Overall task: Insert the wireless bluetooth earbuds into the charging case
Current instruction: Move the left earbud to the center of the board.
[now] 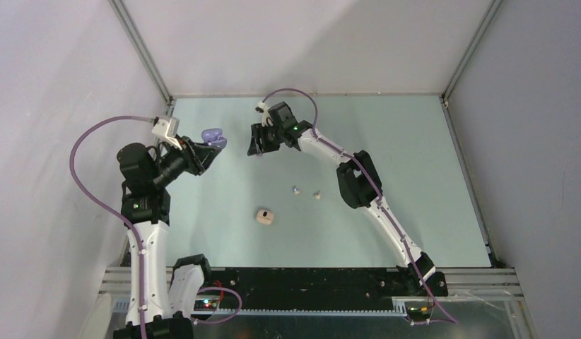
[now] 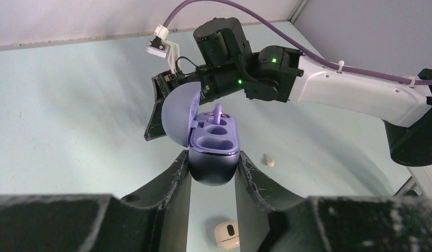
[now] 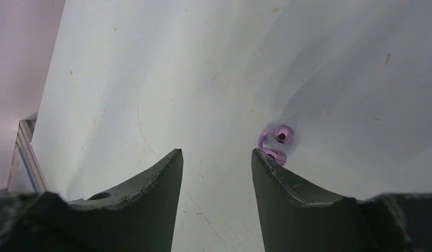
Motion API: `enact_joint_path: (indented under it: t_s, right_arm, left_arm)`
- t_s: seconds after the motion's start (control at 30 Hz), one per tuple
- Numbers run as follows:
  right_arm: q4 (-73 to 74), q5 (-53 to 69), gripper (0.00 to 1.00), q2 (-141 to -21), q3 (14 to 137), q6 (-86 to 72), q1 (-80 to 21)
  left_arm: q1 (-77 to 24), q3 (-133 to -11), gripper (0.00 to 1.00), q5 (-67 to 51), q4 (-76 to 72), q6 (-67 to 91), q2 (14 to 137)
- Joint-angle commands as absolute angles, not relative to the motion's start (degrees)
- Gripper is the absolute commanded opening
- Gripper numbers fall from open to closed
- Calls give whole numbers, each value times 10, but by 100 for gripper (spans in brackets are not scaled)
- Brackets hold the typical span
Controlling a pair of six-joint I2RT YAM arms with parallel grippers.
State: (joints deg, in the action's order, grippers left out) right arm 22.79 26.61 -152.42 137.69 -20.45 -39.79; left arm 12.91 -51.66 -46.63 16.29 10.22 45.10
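Observation:
My left gripper (image 1: 206,152) is shut on an open purple charging case (image 1: 214,135) and holds it above the table. In the left wrist view the case (image 2: 214,137) sits between my fingers with its lid (image 2: 177,115) swung left. A purple earbud (image 2: 218,113) stands at its far socket; I cannot tell whether it is seated. My right gripper (image 1: 257,147) hovers just beyond the case, jaws open. In the right wrist view a purple earbud (image 3: 277,142) touches the tip of my right finger (image 3: 287,181). Three loose earbuds (image 1: 295,190) (image 1: 317,194) lie on the table.
A closed cream case (image 1: 265,216) lies on the table towards the front; it also shows in the left wrist view (image 2: 227,234). A cream earbud (image 2: 268,160) lies to its right. Grey walls enclose the table on three sides.

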Motion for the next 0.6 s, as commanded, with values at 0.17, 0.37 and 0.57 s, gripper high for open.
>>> enact_joint_path:
  t_s: [0.17,0.37,0.57]
  right_arm:
    - [202,218,50,-1517,1395,-193,-406]
    - [219,227,51,-1484,1414,-74,-401]
    - [267,264,49,-1451,1381,187,-401]
  left_arm:
    - [140,-533,0,-467,164,88,442]
    - [143,-536,0,-464,166,90,437]
    - [147,-535,0,-461,168,91,432]
